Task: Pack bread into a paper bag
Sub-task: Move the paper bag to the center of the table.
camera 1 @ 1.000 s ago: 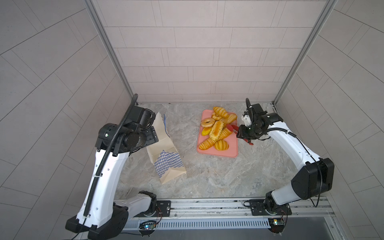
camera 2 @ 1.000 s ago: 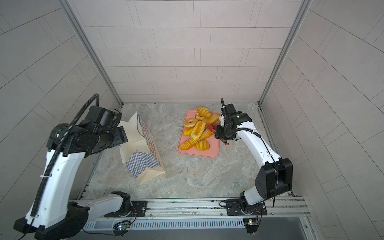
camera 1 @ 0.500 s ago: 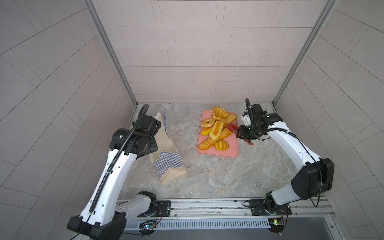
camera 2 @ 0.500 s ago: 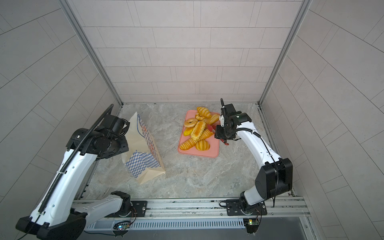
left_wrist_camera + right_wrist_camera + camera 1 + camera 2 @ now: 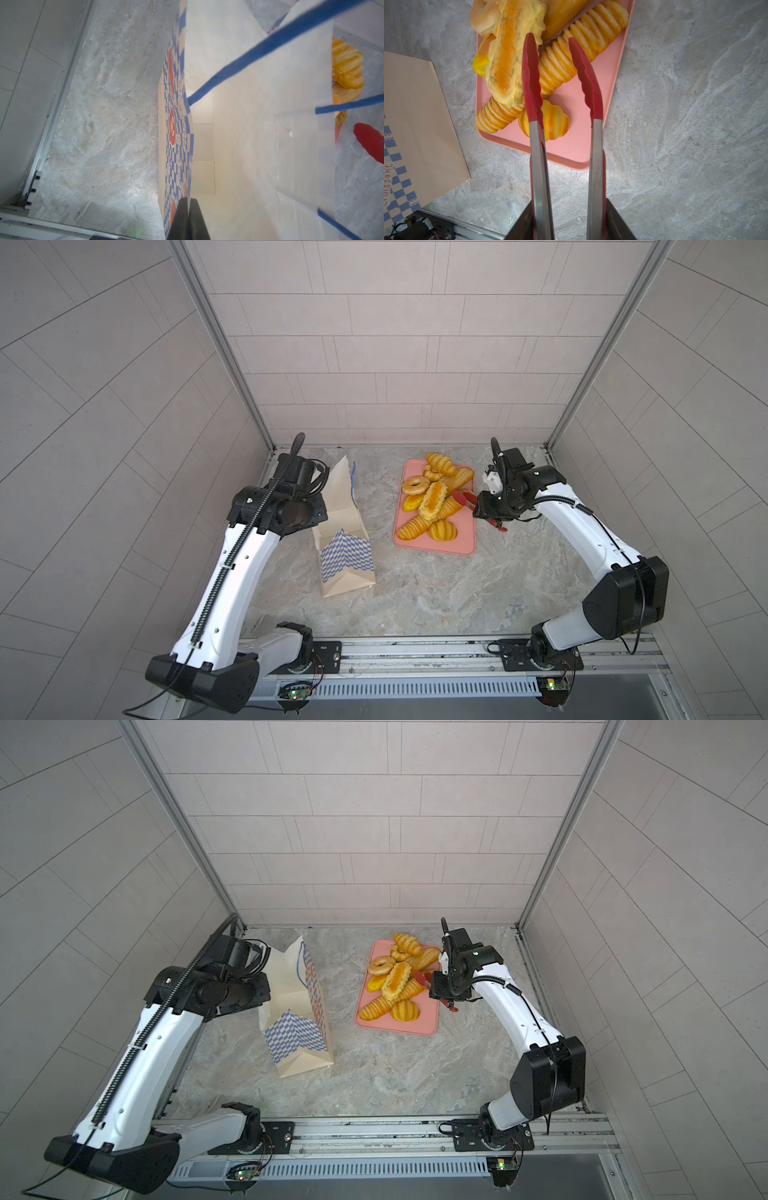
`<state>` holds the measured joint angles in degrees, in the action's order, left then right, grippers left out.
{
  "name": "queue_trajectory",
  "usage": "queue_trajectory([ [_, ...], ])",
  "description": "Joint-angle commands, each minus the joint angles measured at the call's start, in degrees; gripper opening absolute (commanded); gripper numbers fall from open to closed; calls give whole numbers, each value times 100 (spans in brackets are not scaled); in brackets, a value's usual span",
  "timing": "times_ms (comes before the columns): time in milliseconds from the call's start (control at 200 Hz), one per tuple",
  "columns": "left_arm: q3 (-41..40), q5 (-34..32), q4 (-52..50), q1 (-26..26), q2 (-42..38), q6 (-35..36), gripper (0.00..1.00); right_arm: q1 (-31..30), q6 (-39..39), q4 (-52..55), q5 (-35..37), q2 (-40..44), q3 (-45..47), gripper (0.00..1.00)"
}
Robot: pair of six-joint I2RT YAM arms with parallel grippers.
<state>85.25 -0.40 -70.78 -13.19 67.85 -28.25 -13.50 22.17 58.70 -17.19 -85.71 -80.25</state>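
The paper bag [image 5: 345, 531] [image 5: 297, 1011] stands upright left of the tray, its mouth open and cream inside showing. My left gripper [image 5: 188, 216] is shut on the bag's checked side wall [image 5: 178, 145] at the rim, one finger outside and one inside. The bread [image 5: 432, 502] [image 5: 395, 979] is piled on the pink tray [image 5: 457, 545]. My right gripper [image 5: 566, 207] is shut on the steel handles of the red tongs [image 5: 591, 93]. The tongs' tips stand apart over the ridged baguette [image 5: 571, 52], holding nothing.
The tray's near corner [image 5: 571, 145] is bare. Tiled walls close in the marble floor on three sides. A metal rail [image 5: 415, 649] runs along the front. A blue cord handle [image 5: 249, 58] crosses the bag's mouth.
My left arm has come down to the bag's left wall, and its jaws have closed on the rim. The right arm and the tongs have not moved.
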Motion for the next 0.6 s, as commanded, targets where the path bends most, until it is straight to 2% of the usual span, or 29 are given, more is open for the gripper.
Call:
queue_trajectory([
  [0, 194, 468, 411, 18, 16, 379, 0, -21, 212, -31, -228, 161, -36, 47],
  [105, 312, 628, 402, 18, 236, 434, 0, -26, 362, -178, -359, 144, 18, 47],
  [245, 506, 395, 234, 18, 480, 518, 0, -22, 523, -310, -474, 90, 35, 48],
  [430, 567, 430, 251, 14, 609, 543, 0, -21, 622, -348, -496, 28, 136, 48],
  [595, 396, 741, 633, 27, 600, 395, 0, -23, 646, -359, -547, -7, 217, 48],
])
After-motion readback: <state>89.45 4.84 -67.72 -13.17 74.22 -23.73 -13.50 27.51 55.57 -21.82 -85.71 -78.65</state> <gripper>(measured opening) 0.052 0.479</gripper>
